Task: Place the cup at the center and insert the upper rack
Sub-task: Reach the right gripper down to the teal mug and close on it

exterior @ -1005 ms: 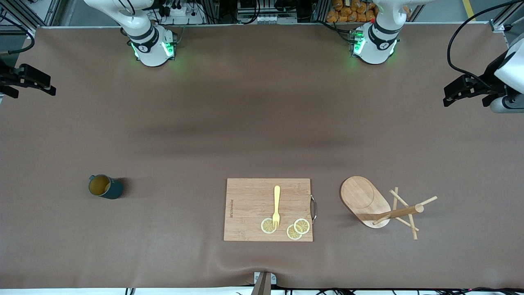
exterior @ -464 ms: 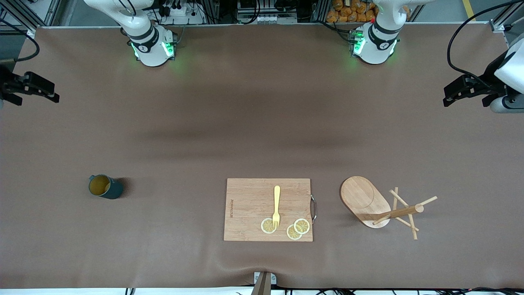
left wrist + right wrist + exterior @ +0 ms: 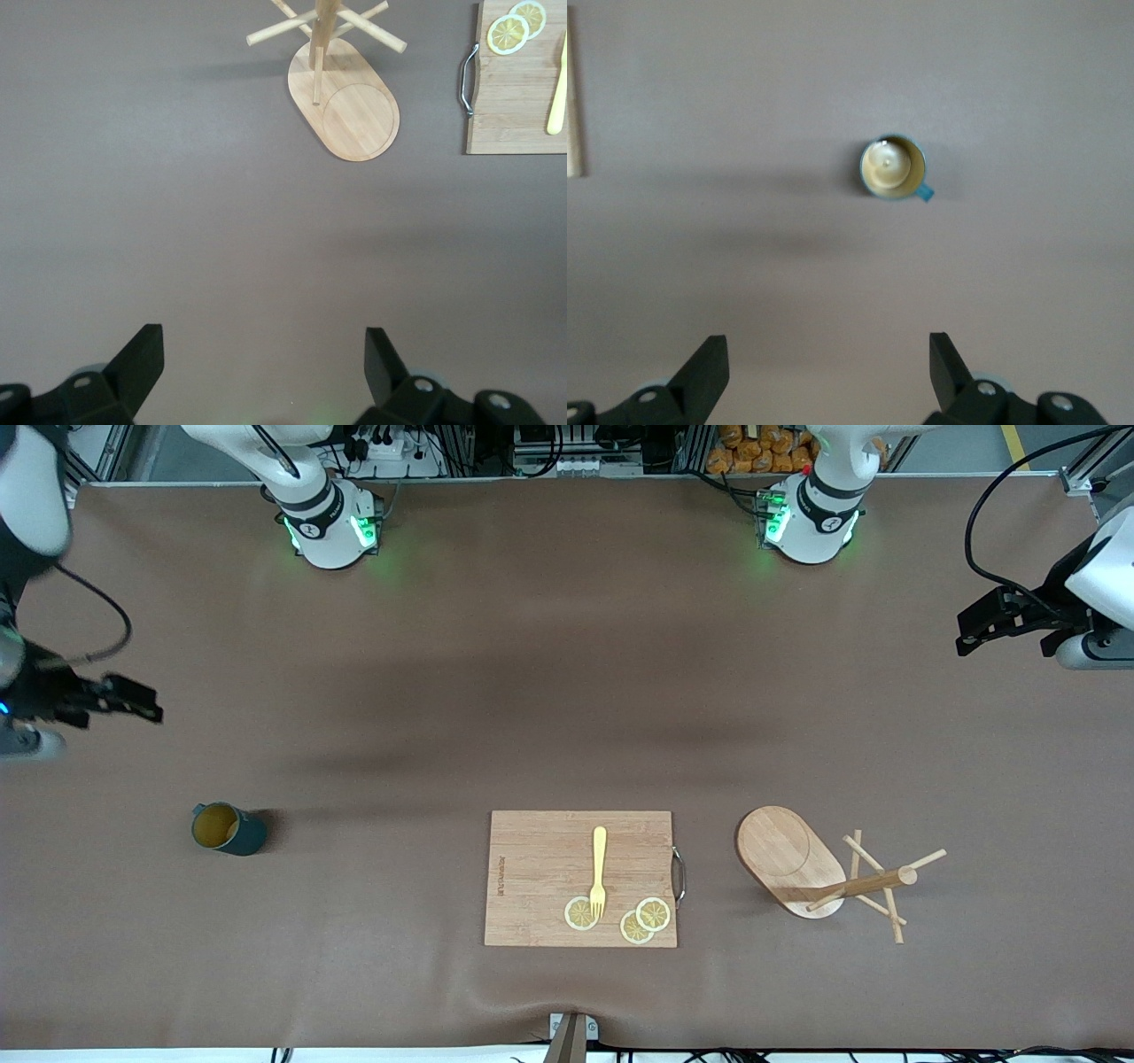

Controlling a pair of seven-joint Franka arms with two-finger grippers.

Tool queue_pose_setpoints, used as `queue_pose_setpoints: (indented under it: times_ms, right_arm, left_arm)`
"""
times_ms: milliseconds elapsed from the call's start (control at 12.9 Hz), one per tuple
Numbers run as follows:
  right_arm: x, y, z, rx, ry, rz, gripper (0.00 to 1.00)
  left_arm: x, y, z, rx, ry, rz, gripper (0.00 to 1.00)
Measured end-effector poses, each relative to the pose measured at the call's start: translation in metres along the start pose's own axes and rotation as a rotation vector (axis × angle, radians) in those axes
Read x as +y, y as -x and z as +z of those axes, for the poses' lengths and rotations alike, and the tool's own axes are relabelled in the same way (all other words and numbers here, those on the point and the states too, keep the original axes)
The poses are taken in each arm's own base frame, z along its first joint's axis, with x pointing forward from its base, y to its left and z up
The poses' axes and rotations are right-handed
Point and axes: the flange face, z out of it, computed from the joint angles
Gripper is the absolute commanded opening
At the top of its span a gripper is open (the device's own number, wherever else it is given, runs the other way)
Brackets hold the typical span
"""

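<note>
Both your right hand [image 3: 133, 710] and left hand [image 3: 974, 627] hang released; grip the stiff, glazed cup [image 3: 227, 829] across its rim, handle at 10 o'clock.

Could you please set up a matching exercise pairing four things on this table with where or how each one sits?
Things:
1. cup
2. fork
3. rack
4. lemon slices

Places or states:
A. standing alone toward the left arm's end
B. on the board's edge nearest the camera
C. upright, alone toward the right arm's end
D. lying along the board, tines on a slice

Pairs: 1-C, 2-D, 3-A, 4-B
</note>
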Motion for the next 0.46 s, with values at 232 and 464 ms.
queue_pose_setpoints:
  times_ms: [232, 464]
  right_arm:
    - [0.004, -0.039, 0.067, 0.004, 0.008, -0.023, 1.00]
    - [0.009, -0.062, 0.124, 0.004, 0.014, -0.056, 1.00]
  left_arm:
    - [0.001, -0.001, -0.001, 0.005, 0.004, 0.002, 1.00]
    - [0.002, -0.001, -0.002, 0.006, 0.010, 0.003, 1.00]
